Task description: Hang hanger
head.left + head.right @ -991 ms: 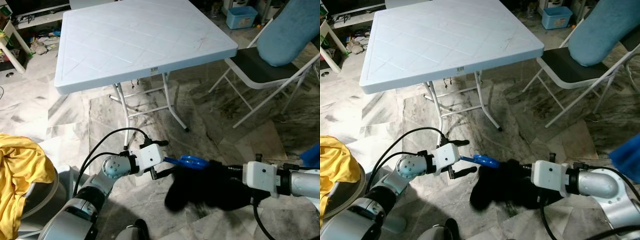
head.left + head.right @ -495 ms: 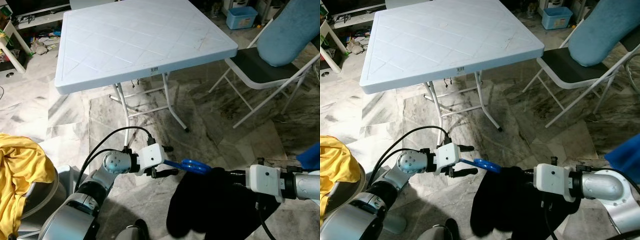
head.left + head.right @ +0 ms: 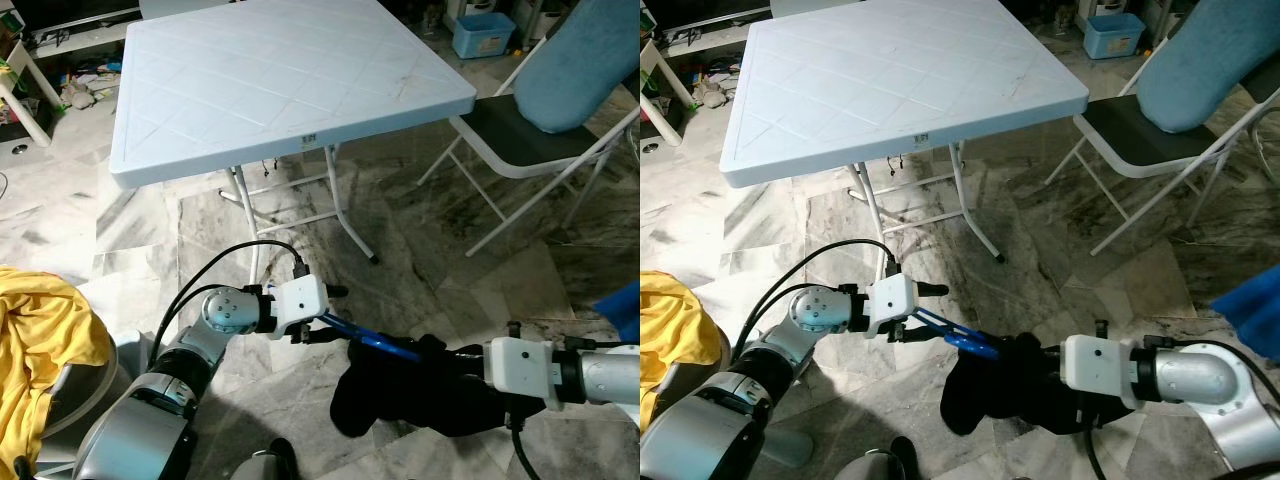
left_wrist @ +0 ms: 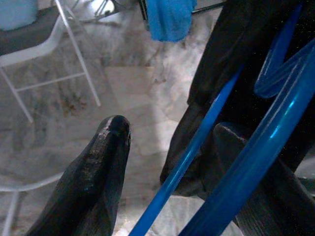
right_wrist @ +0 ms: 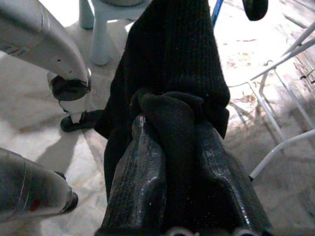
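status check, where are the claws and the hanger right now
Left claw at the blue hanger, grip unclear. Right claw shut on the black garment, low over the marble floor. White folding table just ahead.

Left end effector (image 4: 167, 162) has 2 black fingers (image 4: 98, 172) around the blue hanger (image 4: 256, 162), black garment (image 4: 236, 59) draped right behind.

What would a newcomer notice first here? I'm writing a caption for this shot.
Low in the middle, the left gripper and right gripper hold a blue hanger and a black garment between them over the marble floor. Behind stands a white folding table; yellow cloth sits far left.
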Controlling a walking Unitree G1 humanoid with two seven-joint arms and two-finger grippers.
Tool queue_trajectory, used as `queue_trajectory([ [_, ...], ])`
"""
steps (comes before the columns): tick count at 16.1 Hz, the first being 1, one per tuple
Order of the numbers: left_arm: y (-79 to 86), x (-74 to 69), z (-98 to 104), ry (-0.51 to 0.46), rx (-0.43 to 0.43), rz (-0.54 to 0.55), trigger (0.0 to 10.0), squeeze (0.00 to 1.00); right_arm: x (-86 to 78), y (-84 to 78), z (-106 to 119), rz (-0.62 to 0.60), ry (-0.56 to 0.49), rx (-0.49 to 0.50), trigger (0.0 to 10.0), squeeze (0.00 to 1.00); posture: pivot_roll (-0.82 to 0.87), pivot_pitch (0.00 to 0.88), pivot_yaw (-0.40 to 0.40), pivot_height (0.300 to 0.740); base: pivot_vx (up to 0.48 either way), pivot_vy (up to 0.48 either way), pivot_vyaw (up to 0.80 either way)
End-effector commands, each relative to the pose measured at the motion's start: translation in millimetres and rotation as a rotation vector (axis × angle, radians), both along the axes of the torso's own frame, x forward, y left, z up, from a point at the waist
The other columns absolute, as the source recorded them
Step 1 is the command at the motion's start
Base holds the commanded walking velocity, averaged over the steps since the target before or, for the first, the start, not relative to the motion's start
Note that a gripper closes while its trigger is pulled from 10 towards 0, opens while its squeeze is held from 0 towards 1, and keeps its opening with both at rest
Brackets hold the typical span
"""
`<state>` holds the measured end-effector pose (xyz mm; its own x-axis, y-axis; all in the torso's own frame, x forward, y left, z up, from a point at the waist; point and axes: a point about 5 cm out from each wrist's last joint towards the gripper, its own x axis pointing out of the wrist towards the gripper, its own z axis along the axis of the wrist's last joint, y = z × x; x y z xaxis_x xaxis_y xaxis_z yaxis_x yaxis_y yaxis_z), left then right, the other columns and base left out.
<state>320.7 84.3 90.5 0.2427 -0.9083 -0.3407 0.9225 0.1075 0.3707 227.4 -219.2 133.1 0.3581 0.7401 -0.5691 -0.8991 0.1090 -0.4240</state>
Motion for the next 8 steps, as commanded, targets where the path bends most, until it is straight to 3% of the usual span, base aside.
queue_trajectory([
  [1,-8.6,-5.6,-3,0.011,0.05,-0.091,0.0,0.0,-1.4,7.9,0,0.065,-0.005,-0.01,10.0,0.0,-0.22,0.154,0.08,0.74,0.0,0.0,0.0],
  [5,-11.0,-9.5,-5,-0.005,0.076,-0.141,0.0,0.0,5.6,7.2,-1,0.06,-0.025,-0.044,10.0,0.0,-0.22,0.156,0.079,0.74,0.0,0.0,0.0],
  [6,-11.9,-9.5,-5,-0.052,0.099,-0.136,3.1,0.0,9.0,7.0,-1,0.051,-0.051,-0.061,10.0,0.0,-0.22,0.157,0.078,0.74,0.0,0.0,0.0],
  [7,-13.5,-6.9,-5,-0.09,0.094,-0.085,8.5,0.0,13.4,9.2,-1,0.034,-0.082,-0.048,10.0,0.0,-0.22,0.157,0.078,0.74,0.0,0.0,0.0],
  [8,-14.1,-3.7,-4,-0.11,0.076,-0.029,10.0,0.04,17.2,11.3,0,0.014,-0.115,-0.038,10.0,0.0,-0.22,0.159,0.078,0.74,0.0,0.0,0.0],
])
